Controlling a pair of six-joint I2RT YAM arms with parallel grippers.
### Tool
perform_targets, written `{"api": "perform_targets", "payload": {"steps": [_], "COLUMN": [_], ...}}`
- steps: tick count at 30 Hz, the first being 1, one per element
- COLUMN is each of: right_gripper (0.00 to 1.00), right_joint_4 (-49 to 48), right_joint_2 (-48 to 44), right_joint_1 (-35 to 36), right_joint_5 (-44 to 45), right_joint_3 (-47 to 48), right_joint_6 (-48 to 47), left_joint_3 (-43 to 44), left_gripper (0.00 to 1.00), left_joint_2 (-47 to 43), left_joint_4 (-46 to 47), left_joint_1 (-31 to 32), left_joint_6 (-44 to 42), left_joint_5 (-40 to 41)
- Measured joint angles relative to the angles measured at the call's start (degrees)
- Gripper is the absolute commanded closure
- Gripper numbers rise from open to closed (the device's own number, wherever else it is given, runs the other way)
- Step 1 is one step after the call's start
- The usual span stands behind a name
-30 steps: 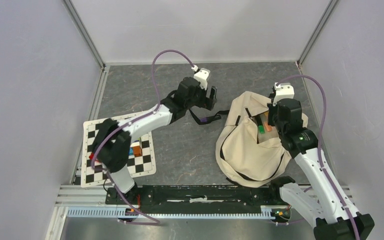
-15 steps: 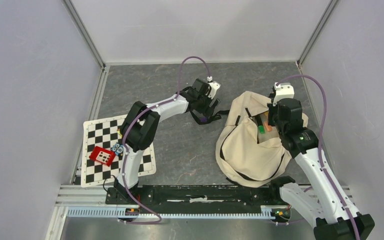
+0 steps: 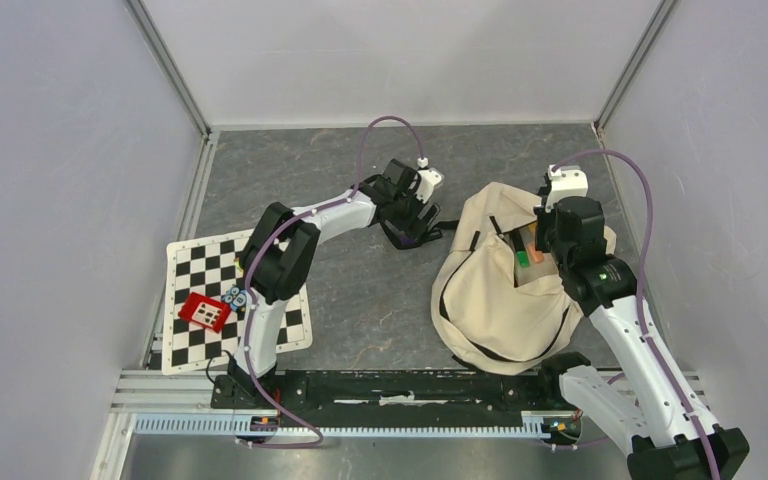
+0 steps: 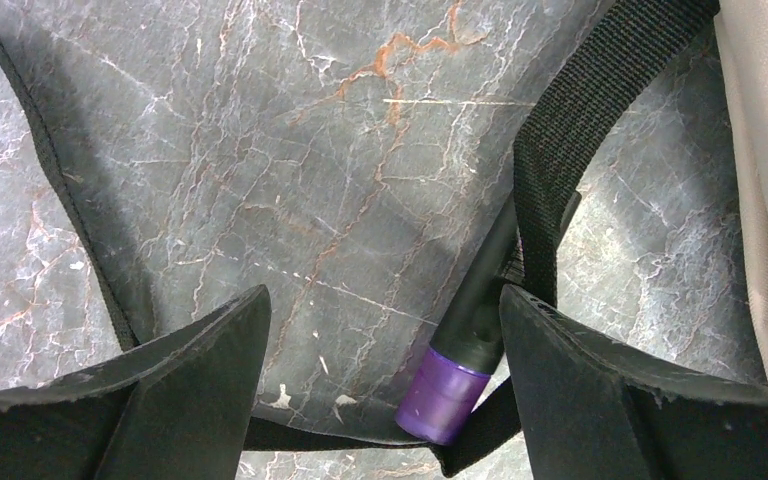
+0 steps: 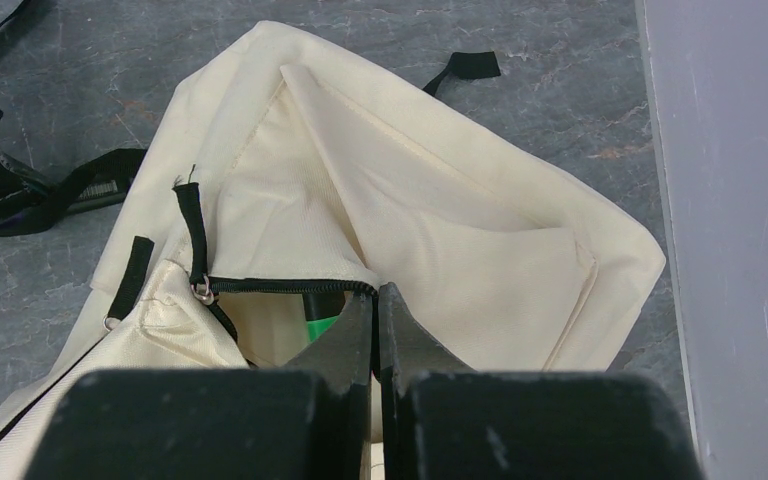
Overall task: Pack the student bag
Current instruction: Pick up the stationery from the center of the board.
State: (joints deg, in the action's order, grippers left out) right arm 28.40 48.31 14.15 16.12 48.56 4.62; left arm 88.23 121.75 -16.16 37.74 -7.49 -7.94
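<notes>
Probably just gotta shut the open left end effector [image 4: 382, 300] on the marker [image 4: 470, 335] slanting just left of the student bag [image 3: 495, 300], right end effector [image 5: 376, 298] clamping its rim.

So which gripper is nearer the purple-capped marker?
Left. The left gripper hangs open over the marker, by the strap. The right gripper is away at the bag, fingers shut on its opening edge.

Dark grey marbled tabletop [image 3: 360, 300] — pale grey walls [image 3: 60, 150] on three sides, aluminium rails [image 3: 170, 75] at corners.
</notes>
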Motion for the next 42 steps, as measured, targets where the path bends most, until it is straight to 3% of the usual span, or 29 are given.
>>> {"api": "perform_targets", "payload": {"steps": [13,15,22,26,35,42], "right_gripper": [1.0,1.0,1.0,1.0,1.0,1.0], "right_joint_4": [0.0,0.0,-0.02,0.0,0.0,-0.04], "right_joint_2": [0.0,0.0,-0.02,-0.17,-0.7,-0.7], "right_joint_1": [0.0,0.0,0.0,0.0,0.0,0.0], "right_joint_5": [0.0,0.0,0.02,0.02,-0.74,-3.52], "right_joint_3": [0.0,0.0,0.0,0.0,-0.02,-0.02], "right_joint_6": [0.0,0.0,0.0,0.0,0.04,0.09], "left_joint_3": [-3.19,-3.87,-5.11,-7.02,-19.56,-21.14], "left_gripper": [0.14,0.18,0.56,0.68,0.76,0.8], "left_joint_2": [-0.66,-1.07,-1.62,-2.78,-14.34,-30.62], "left_joint_4": [0.15,0.42,1.6,3.13,7.02,10.8], "left_joint_1": [1.64,2.03,3.02,4.15,4.76,5.6], "left_joint_6": [-3.45,-3.89,-4.17,-4.15,1.33,8.31], "left_joint_5": [-1.2,-0.94,0.7,2.67,7.63,8.41]}}
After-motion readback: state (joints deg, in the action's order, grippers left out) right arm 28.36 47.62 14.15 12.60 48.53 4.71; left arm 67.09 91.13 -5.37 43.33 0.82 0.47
